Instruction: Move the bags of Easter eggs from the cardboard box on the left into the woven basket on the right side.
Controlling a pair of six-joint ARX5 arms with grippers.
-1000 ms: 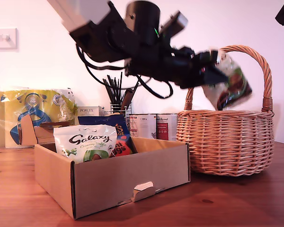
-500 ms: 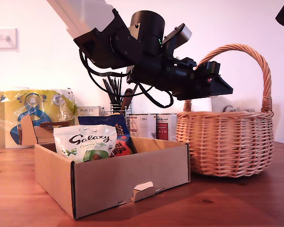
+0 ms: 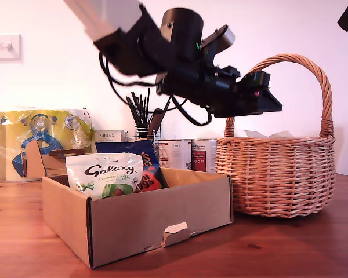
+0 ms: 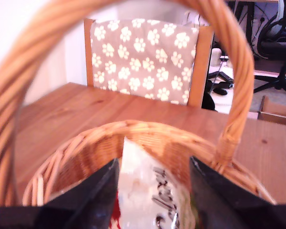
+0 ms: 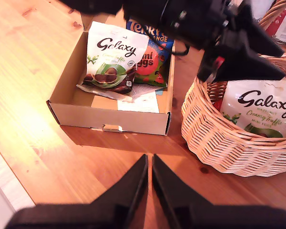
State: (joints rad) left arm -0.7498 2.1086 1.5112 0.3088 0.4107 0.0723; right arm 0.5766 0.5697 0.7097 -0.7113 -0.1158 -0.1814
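My first gripper (image 3: 274, 102) (image 4: 153, 165) hangs open and empty over the woven basket (image 3: 278, 174) (image 4: 81, 152) (image 5: 219, 143), on the exterior view's right. A white-green Galaxy bag (image 4: 143, 191) (image 5: 260, 112) lies flat in the basket with a bit of red beside it. On the exterior view's left, the cardboard box (image 3: 162, 214) (image 5: 86, 117) holds another Galaxy bag (image 3: 107, 174) (image 5: 112, 59), leaning upright. A dark blue Terry's bag (image 3: 149, 168) (image 5: 152, 52) stands behind it. My second gripper (image 5: 149, 160) is shut on nothing, high above the table in front of the box.
Behind the box stand a yellow-blue towel pack (image 3: 37, 139), a white Porlex carton (image 3: 110, 136), a pot of dark sticks (image 3: 142, 116) and two tins (image 3: 185, 153). A paw-print chair back (image 4: 143, 57) stands beyond the basket. A paper slip (image 5: 138, 100) lies in the box.
A second ago my first gripper held a Galaxy bag over the basket. It let go; the bag now lies in the basket and the gripper stays open above it.
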